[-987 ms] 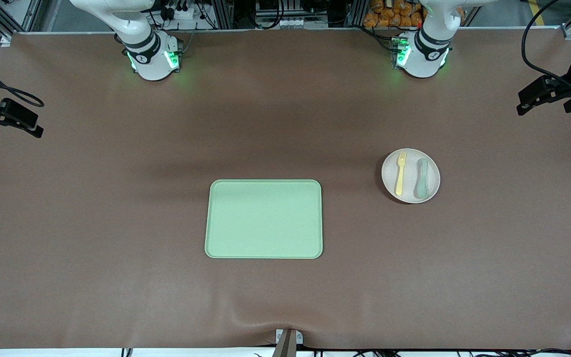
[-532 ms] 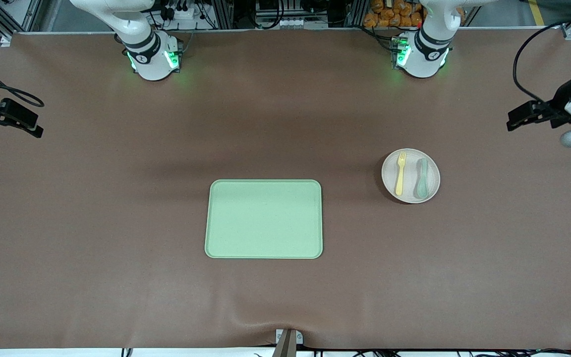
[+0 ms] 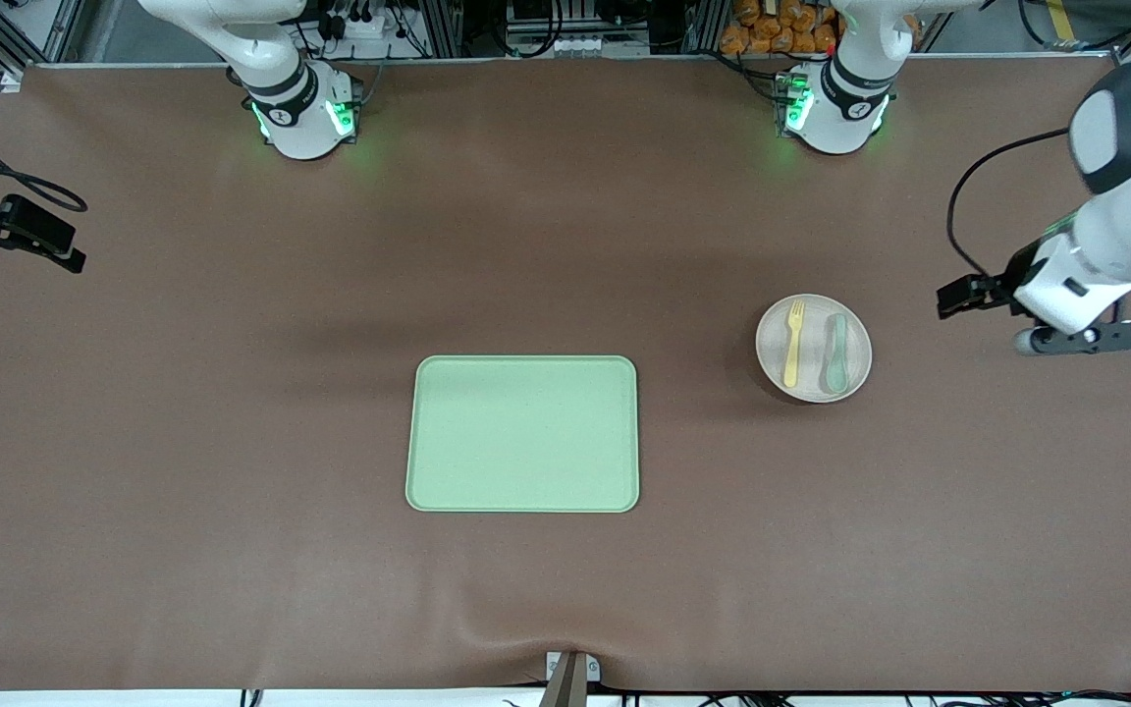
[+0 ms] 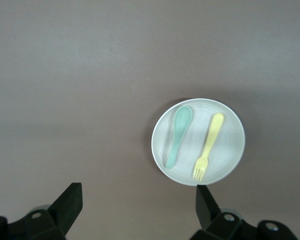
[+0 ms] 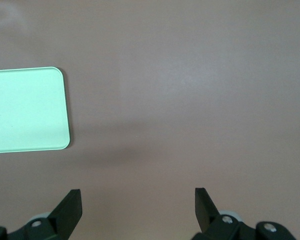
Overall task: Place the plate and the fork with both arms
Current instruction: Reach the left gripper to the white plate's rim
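You see nothing is placed yet; the plate (image 3: 813, 349) with the fork (image 3: 793, 344) lies at middle right of the front view, apart from the tray (image 3: 523, 434) at centre; both the left end effector (image 4: 139, 210) and the right end effector (image 5: 138, 210) have fingers apart and empty.

Plate and fork toward the left arm's end of the table

The small round pale beige-pink plate (image 3: 813, 348) lies flat, well apart from the green tray (image 3: 523, 433). The pale yellow fork (image 3: 793, 343) lies on the plate, beside a grey-green spoon (image 3: 835, 353).
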